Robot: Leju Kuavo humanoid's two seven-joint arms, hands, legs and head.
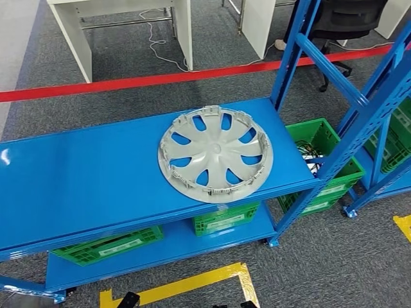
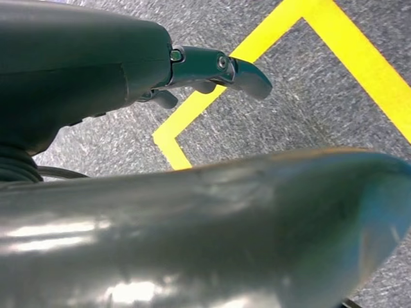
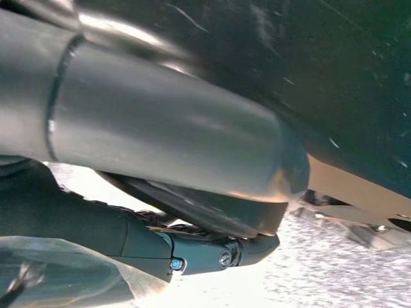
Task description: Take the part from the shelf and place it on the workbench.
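the blue shelf (image 1: 97,173) is seen ahead. the grey wheel cover (image 1: 216,154) lies flat on its top board, toward 3 o'clock, overhanging the front edge, ready for taking. the left hand (image 2: 145,70) and right hand (image 3: 184,250) hang low, nothing held, fingers apart.

- The floor (image 1: 339,263) is grey carpet.
- A red line (image 1: 145,81) runs across the floor behind the blue shelf (image 1: 87,186).
- Yellow tape (image 1: 194,283) marks a corner on the floor in front.
- Green crates (image 1: 109,246) sit on the low board of the shelf, and one more (image 1: 339,170) stands to the right.
- A white desk (image 1: 121,29) stands at the back, with a thin white cable (image 1: 160,45) on the floor under it.
- A black chair (image 1: 344,25) is at the back right.
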